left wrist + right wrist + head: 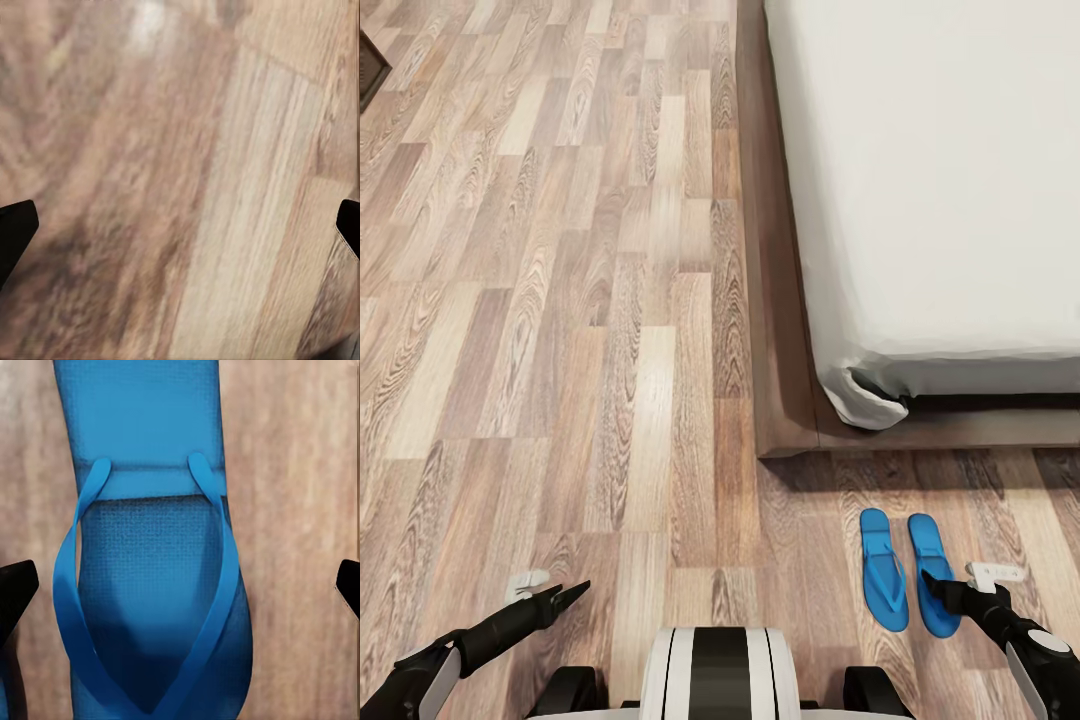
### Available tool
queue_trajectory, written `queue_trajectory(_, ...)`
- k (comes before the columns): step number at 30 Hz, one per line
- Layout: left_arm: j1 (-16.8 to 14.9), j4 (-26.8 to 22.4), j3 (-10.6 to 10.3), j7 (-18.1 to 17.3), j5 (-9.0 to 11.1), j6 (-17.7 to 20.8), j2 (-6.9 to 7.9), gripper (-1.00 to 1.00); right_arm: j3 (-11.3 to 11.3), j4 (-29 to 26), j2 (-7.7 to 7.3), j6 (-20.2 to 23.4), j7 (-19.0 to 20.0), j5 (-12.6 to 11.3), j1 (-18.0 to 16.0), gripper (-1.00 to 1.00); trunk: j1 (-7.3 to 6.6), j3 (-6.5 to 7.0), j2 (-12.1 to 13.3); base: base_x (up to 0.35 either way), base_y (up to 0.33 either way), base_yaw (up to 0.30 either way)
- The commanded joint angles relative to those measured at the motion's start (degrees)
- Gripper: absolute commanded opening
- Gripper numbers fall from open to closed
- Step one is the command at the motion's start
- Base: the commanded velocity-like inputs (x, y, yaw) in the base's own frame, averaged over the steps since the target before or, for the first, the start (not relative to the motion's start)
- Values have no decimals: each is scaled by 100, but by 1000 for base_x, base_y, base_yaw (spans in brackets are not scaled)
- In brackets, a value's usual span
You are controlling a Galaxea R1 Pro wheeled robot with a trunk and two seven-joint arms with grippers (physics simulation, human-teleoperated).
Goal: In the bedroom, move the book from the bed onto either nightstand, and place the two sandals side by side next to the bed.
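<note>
Wood-plank floor (560, 300) by the bed (920, 180): two blue sandals (883, 582) lie side by side, pointing away from it. My right gripper (180, 585), fingers spread, hovers over the right one; left gripper (180, 225) spread, empty.

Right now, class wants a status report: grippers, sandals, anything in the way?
Both grippers open: left gripper over bare floor, right gripper above right sandal. Sandals side by side near bed. Nothing blocking.

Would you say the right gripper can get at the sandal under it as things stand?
Probably yes: the right gripper hangs open right over the right-hand sandal, fingers wide on both sides, nothing between them and the strap.
</note>
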Motion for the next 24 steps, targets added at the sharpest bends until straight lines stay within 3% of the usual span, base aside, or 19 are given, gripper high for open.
queue_trajectory(1,-2,2,10,-22,32,60,-1,100,-32,-1,4,-3,43,40,-3,100,-3,20,1,0,0,0)
queue_trajectory(19,-2,3,-2,-20,31,60,-1,100,-32,-63,-4,50,88,8,-3,100,-49,419,25,0,0,0)
queue_trajectory(22,-2,6,-10,-19,26,64,-1,100,-39,-102,-32,147,319,-76,-3,100,-57,486,29,0,0,0)
queue_trajectory(24,-2,8,-14,-17,20,62,-4,100,-48,-76,-54,297,802,-231,-3,100,-62,530,31,0,0,0)
